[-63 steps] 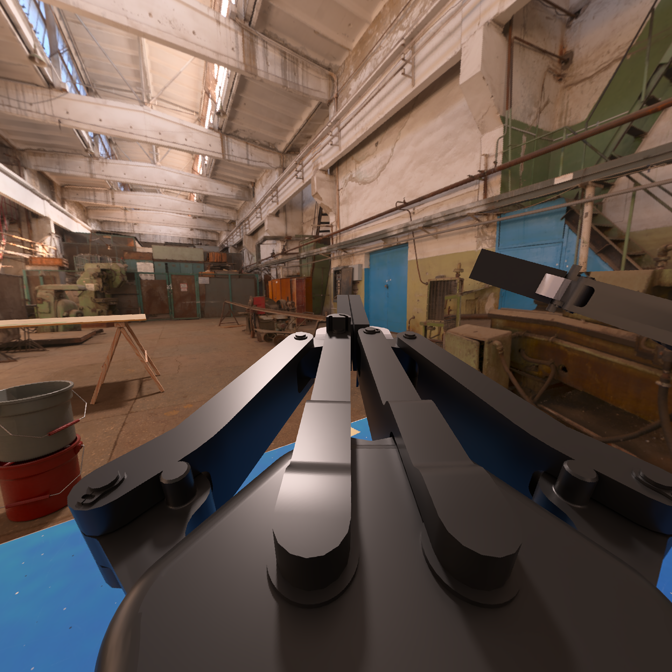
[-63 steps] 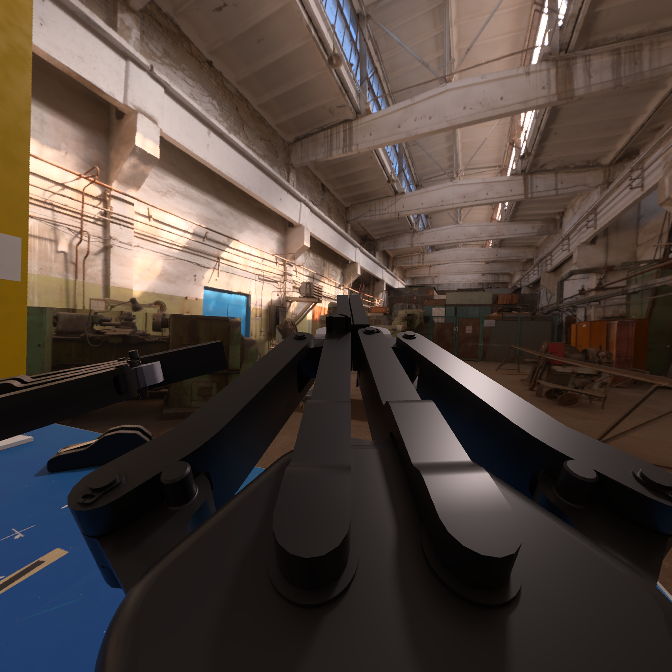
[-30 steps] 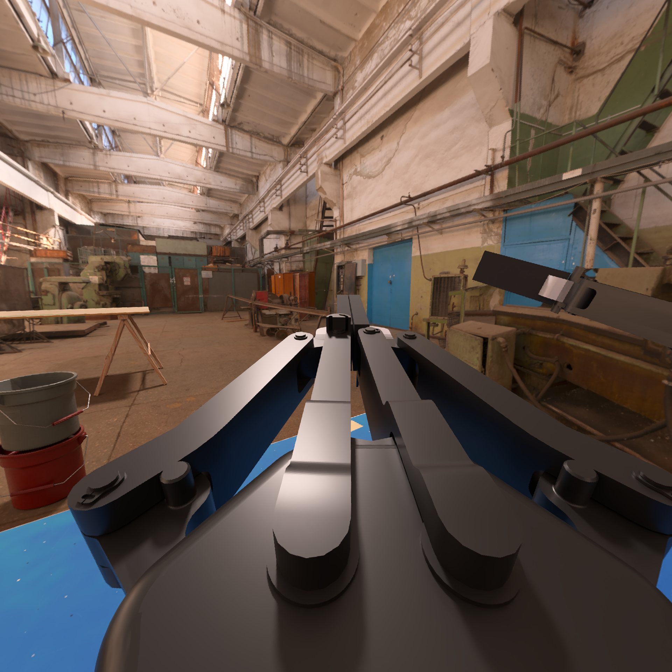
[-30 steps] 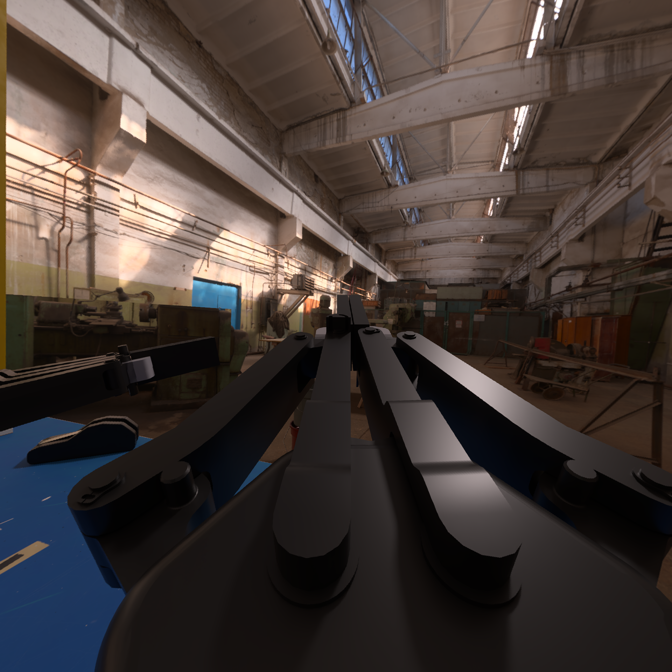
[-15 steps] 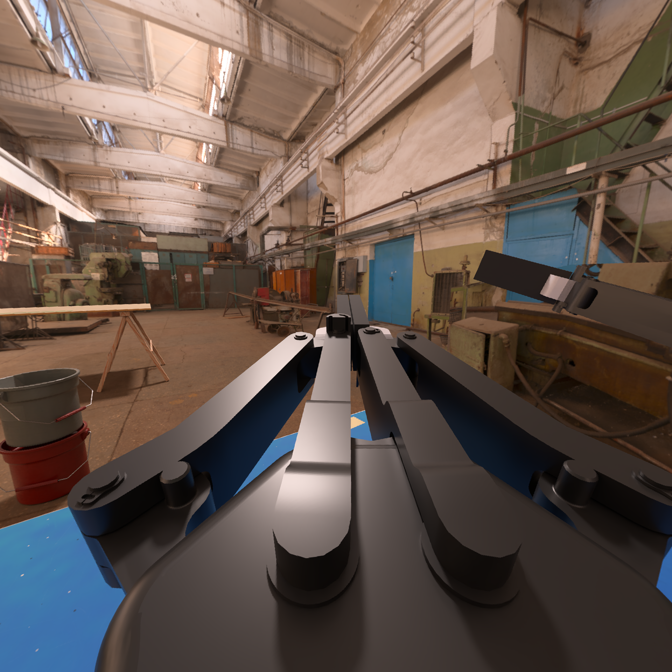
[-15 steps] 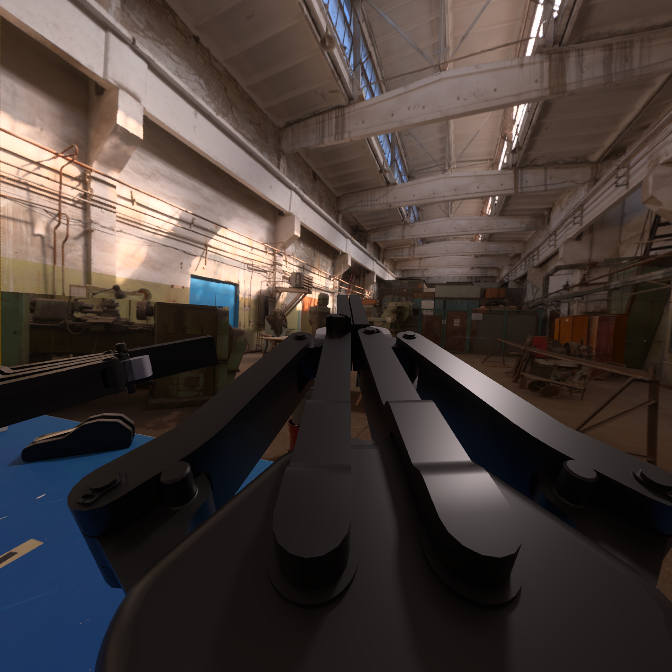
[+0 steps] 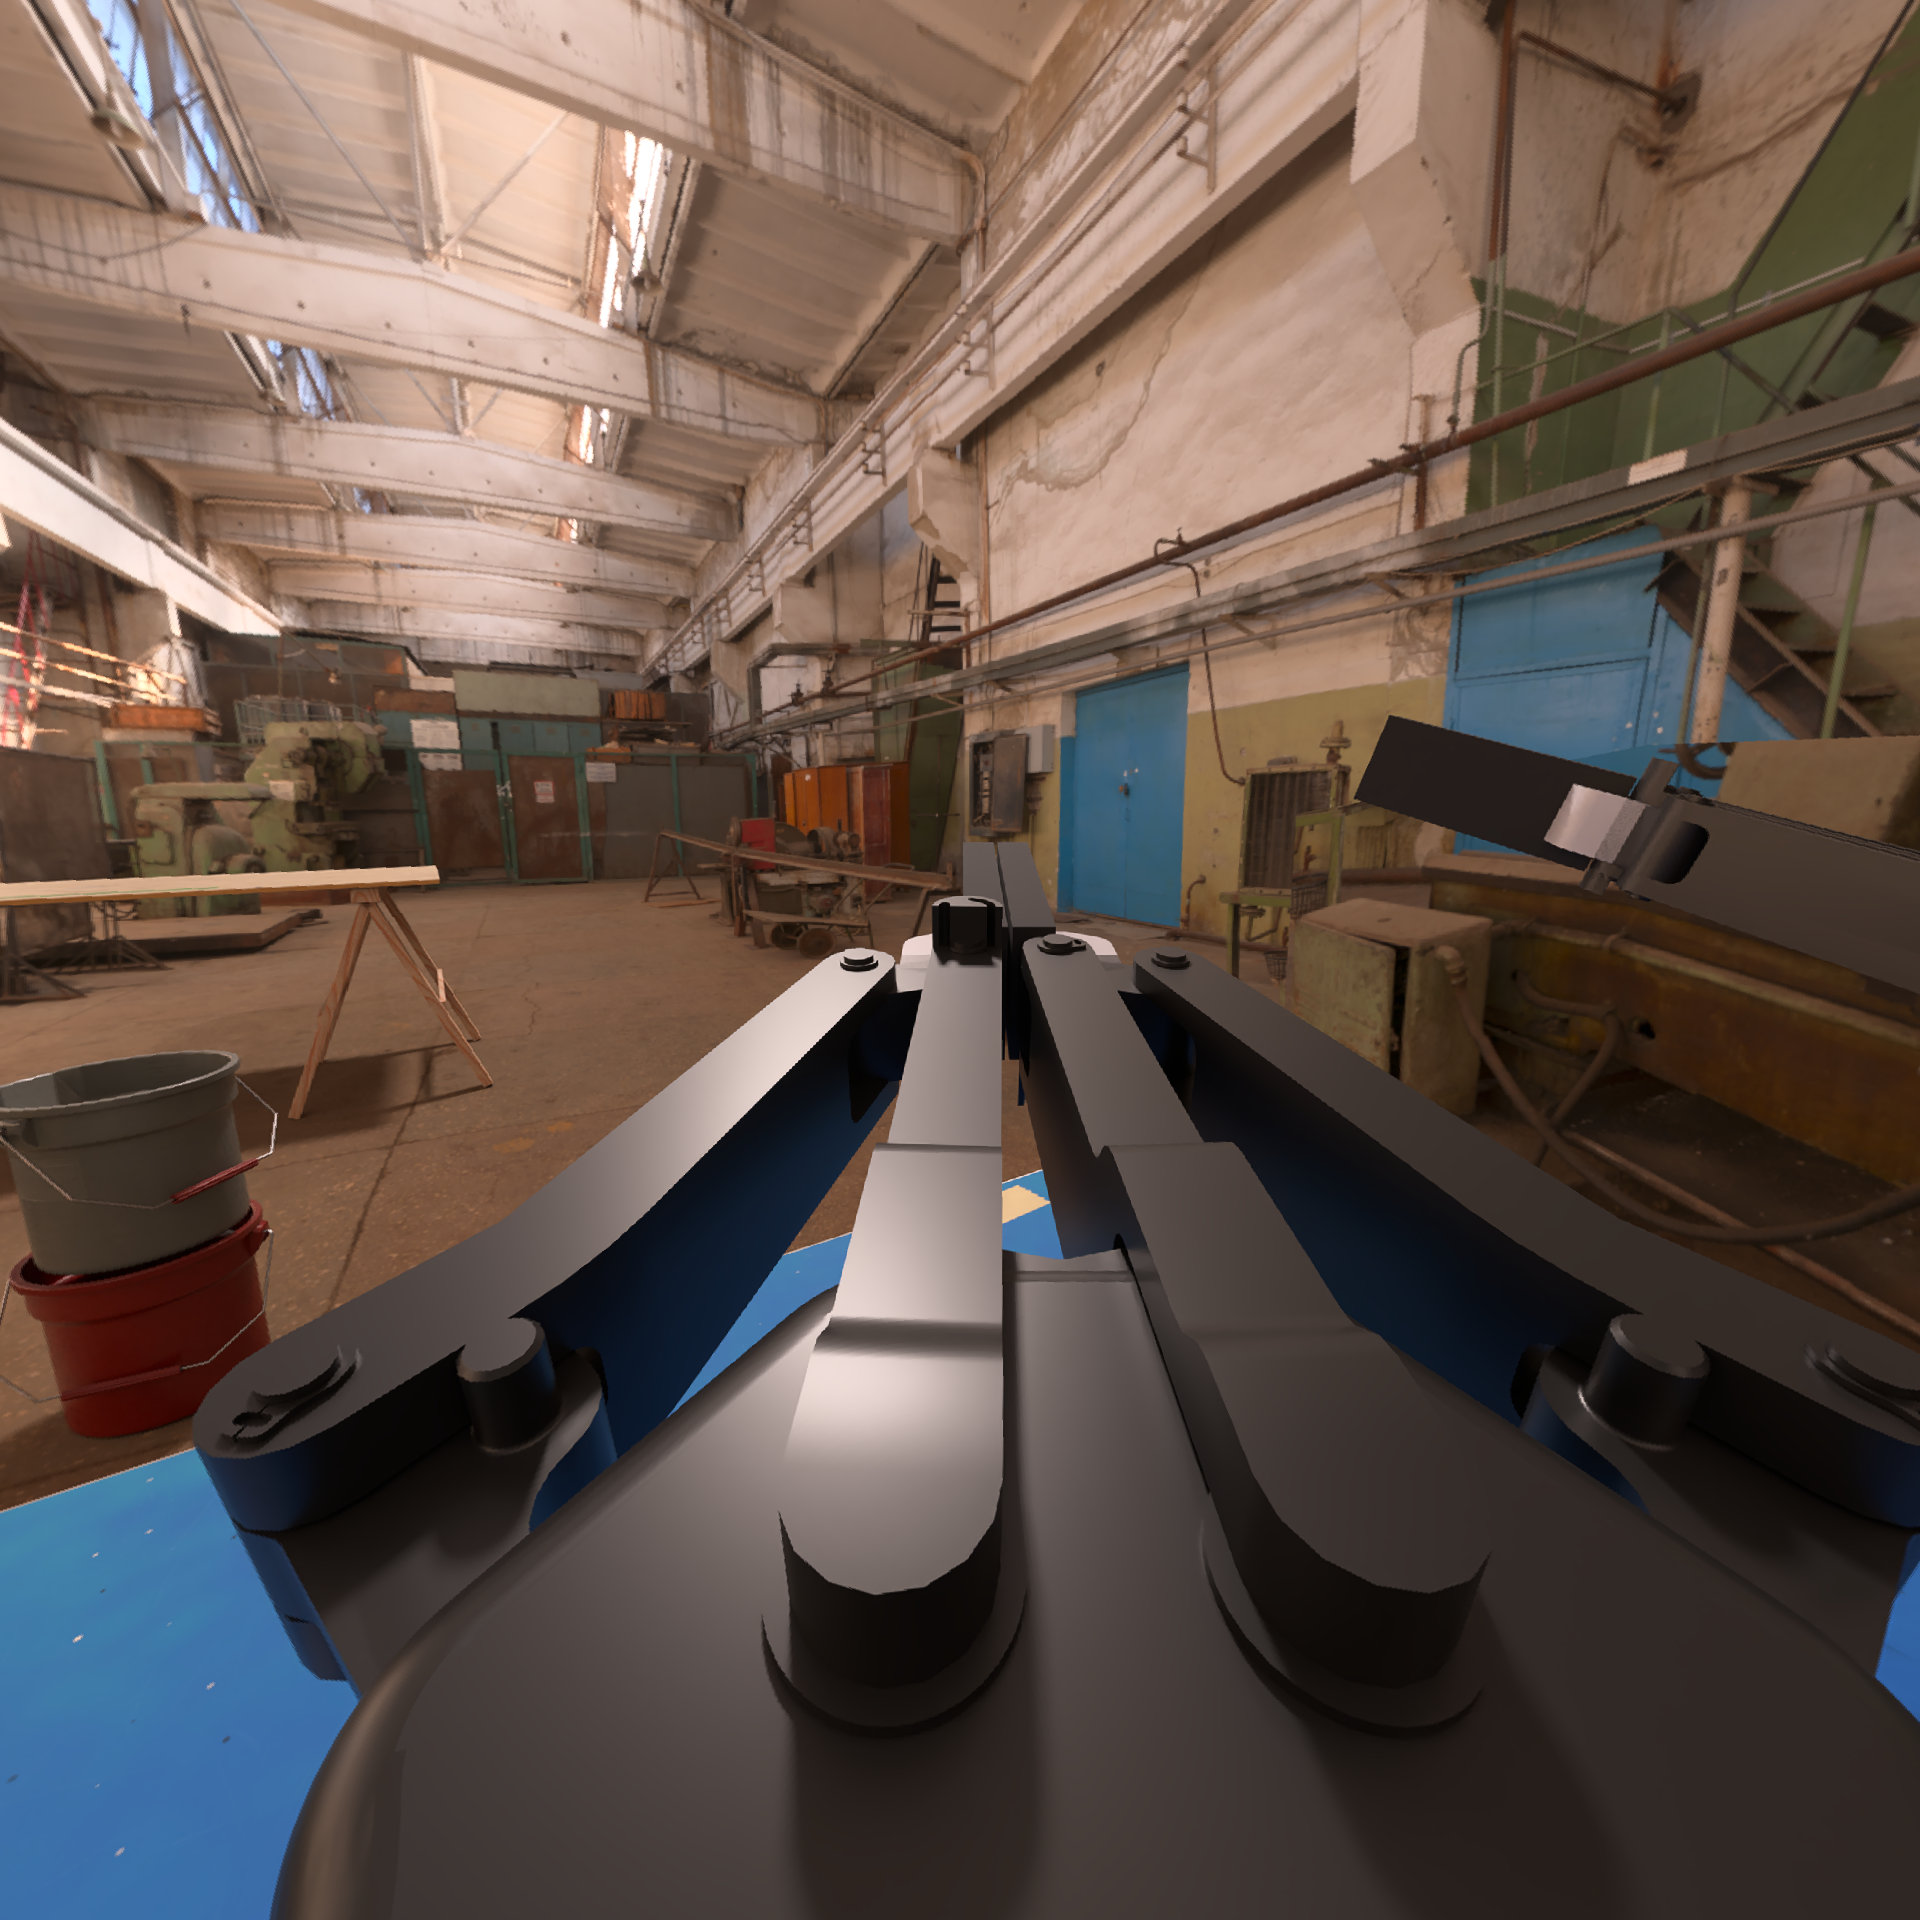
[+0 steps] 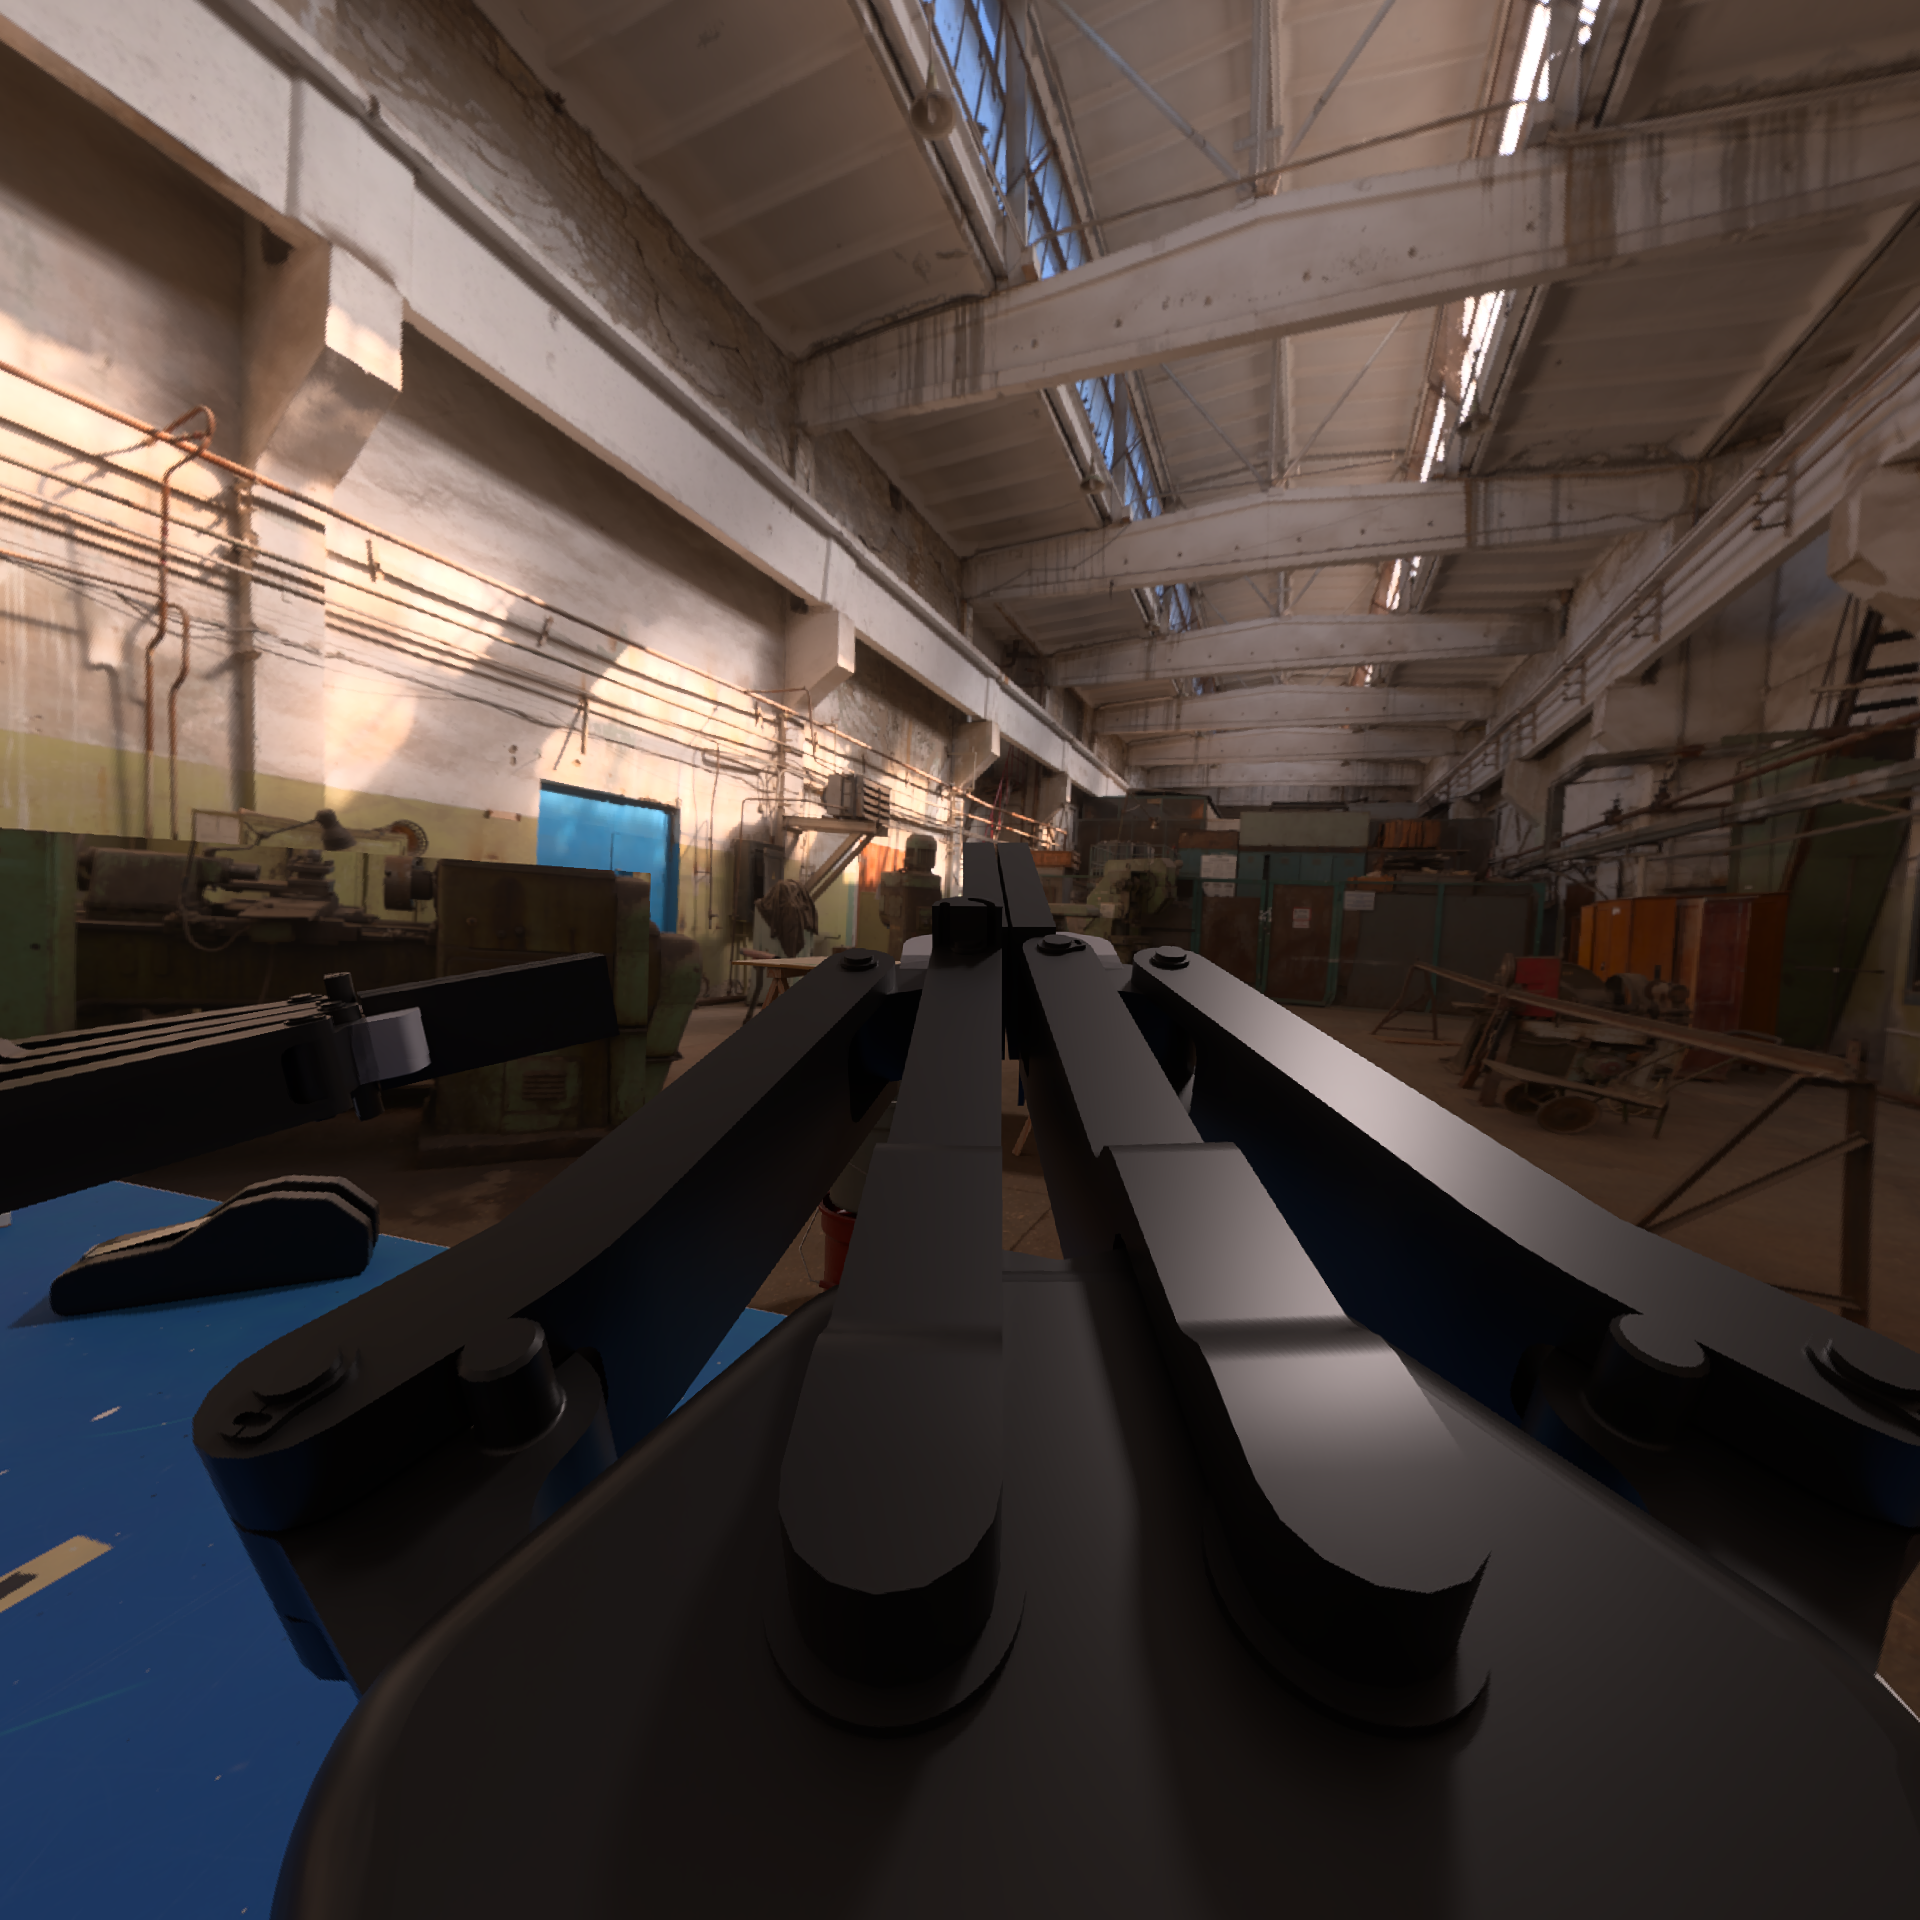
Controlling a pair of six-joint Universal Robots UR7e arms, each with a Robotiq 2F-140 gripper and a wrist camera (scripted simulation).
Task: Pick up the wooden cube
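No wooden cube shows plainly in either view. A tan sliver (image 8: 1903, 1647) at the left edge of the right wrist view is too cut off to identify. My left gripper (image 7: 997, 873) is shut and empty, its fingers pressed together and pointing level over the blue table (image 7: 114, 1714). My right gripper (image 8: 997, 871) is also shut and empty, level over the same table (image 8: 114, 1662). Each gripper shows in the other's view: the right one at the right of the left wrist view (image 7: 1475, 795), the left one at the left of the right wrist view (image 8: 499, 1003).
A black flat shaped piece (image 8: 223, 1252) lies on the table near its far edge. Beyond the table edge, a grey bucket stacked on a red one (image 7: 130, 1236) and a wooden trestle (image 7: 384, 977) stand on the hall floor.
Both wrist views have drifted slightly. The right view has swung to the right, so a yellow pillar at its left edge has gone out of frame. Both grippers stay shut.
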